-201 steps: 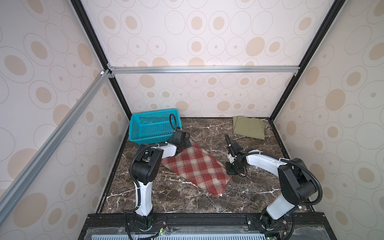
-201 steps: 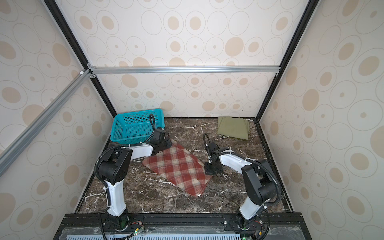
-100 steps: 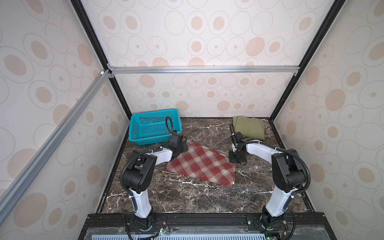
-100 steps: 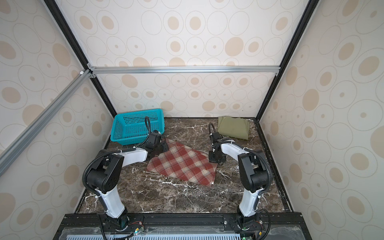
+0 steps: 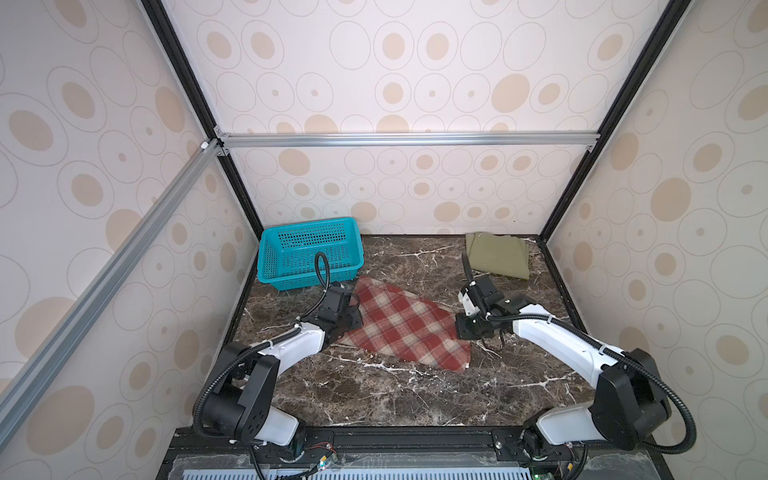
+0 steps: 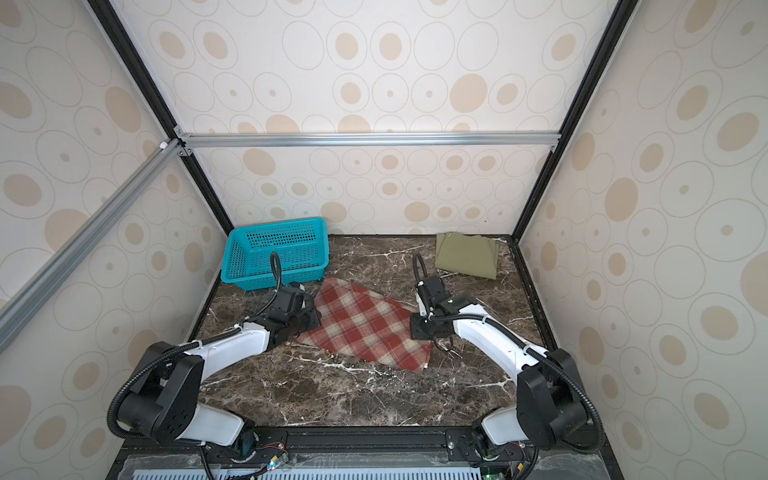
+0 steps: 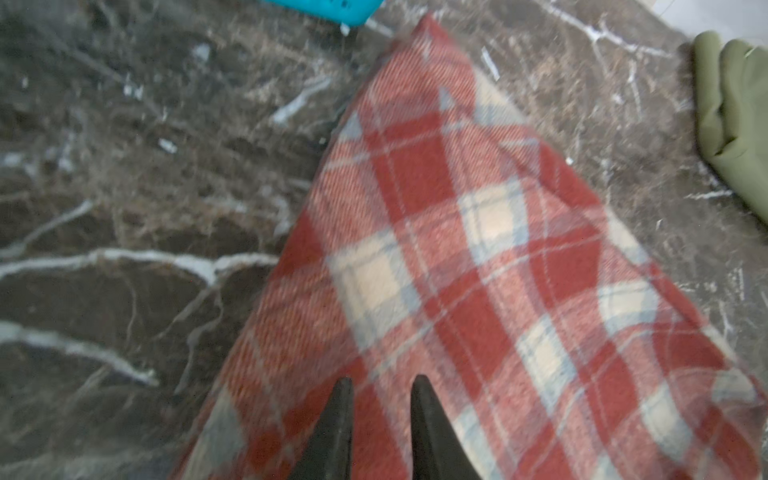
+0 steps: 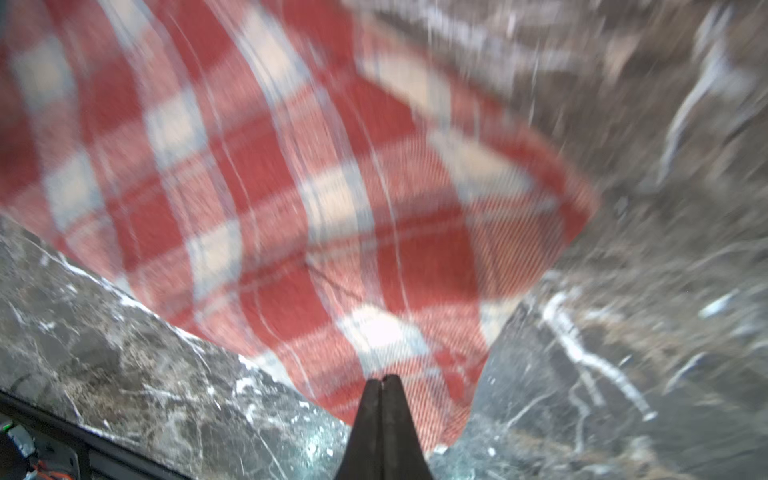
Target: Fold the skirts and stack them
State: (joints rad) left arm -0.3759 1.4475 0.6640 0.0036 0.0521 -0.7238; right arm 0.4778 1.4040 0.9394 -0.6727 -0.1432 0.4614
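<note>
Flat on marble top [image 5: 374, 395]: plaid skirt [image 5: 405, 328], corner just beside teal basket [image 5: 266, 266]; olive skirt [image 5: 496, 259] well apart from basket, bare marble between. Over the plaid, left gripper [image 7: 380, 384] slightly parted, apparently empty; right gripper [image 8: 382, 380] shut and empty.

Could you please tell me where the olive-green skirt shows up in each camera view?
In a top view: olive-green skirt, back right corner.
In a top view: olive-green skirt, same corner.
Left wrist: at the frame's edge, beyond the plaid skirt.
Right wrist: not in it.
Shared landmark: the plaid skirt, in every view.
</note>
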